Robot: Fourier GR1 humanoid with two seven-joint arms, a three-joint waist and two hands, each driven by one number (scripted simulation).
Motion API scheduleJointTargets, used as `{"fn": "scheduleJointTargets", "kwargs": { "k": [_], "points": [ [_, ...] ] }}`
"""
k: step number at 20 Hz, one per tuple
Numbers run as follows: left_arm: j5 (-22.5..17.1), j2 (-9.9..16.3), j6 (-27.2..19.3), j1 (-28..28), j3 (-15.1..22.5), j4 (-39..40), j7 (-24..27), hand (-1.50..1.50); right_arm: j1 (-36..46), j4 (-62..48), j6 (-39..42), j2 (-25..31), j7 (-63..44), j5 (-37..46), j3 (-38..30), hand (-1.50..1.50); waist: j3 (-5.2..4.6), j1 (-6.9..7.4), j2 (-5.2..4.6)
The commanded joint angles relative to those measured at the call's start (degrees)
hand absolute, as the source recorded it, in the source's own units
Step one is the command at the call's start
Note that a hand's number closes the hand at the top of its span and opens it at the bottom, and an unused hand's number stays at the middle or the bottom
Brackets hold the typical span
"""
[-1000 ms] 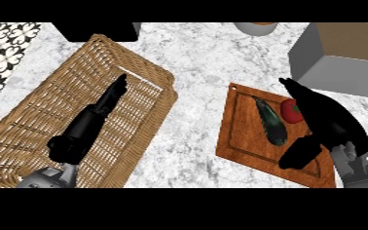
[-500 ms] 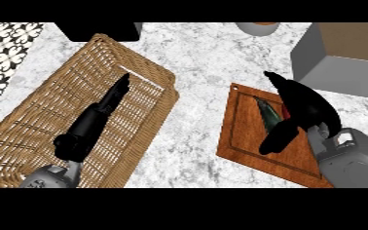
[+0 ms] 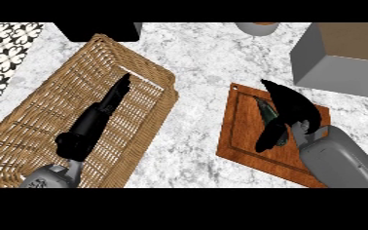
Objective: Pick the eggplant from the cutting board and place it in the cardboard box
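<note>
A dark green eggplant (image 3: 268,111) lies on the brown wooden cutting board (image 3: 241,141) at the right. My right hand (image 3: 293,108) is low over it, fingers stretched along its right side and covering most of it. The thumb (image 3: 271,137) reaches down at its near end, so the eggplant sits between thumb and fingers; the hand is open. The cardboard box (image 3: 332,53), grey outside and brown inside, stands at the far right beyond the board. My left hand (image 3: 92,124) hovers open over the wicker basket (image 3: 155,75), fingers straight and pointing away.
The large wicker basket fills the left half of the counter. A dark block (image 3: 97,30) stands at the far edge behind it, and a round grey vessel (image 3: 257,27) shows at the far edge. Marble counter (image 3: 205,68) lies between basket and board.
My right hand has moved left from the board's right edge onto the eggplant and sunk lower, now hiding the red item beside it. The left hand has barely shifted.
</note>
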State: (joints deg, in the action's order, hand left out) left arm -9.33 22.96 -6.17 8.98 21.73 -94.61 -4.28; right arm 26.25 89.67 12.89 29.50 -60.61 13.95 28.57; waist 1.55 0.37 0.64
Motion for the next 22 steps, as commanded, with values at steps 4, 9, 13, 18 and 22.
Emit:
{"fn": "scheduleJointTargets", "kwargs": {
  "k": [4, 9, 13, 18, 22],
  "points": [
    [0.3, -1.4, 0.9, 3.4, -2.3, 5.3, 1.4, 0.00, -1.9, -1.5, -0.3, -0.7, -0.3, 4.3, -0.4, -1.50, -1.57, -0.83, -0.73],
    [1.5, -2.1, -0.8, 3.2, -0.3, 5.5, -0.2, 0.00, -3.9, -2.9, 0.5, -0.8, 2.0, 5.3, -0.5, -1.50, -1.55, -0.99, -0.68],
    [1.1, -3.1, -1.3, 5.3, 0.5, 3.9, -2.0, 0.00, 0.9, -7.9, 2.5, -3.8, 1.0, 5.1, -1.8, -1.50, -1.54, -0.43, -0.76],
    [0.8, -2.1, -0.9, 4.6, -0.6, 6.1, 0.0, 0.00, -0.2, -11.4, 2.0, -6.5, 1.9, 7.3, -0.2, -1.50, -1.56, -0.36, -0.82],
    [0.0, -2.1, 0.6, 6.3, -1.4, 7.3, -0.4, 0.00, -4.4, -8.8, 2.8, -6.1, 3.0, 7.5, 0.0, -1.50, -1.56, -1.03, -0.73]
  ]
}}
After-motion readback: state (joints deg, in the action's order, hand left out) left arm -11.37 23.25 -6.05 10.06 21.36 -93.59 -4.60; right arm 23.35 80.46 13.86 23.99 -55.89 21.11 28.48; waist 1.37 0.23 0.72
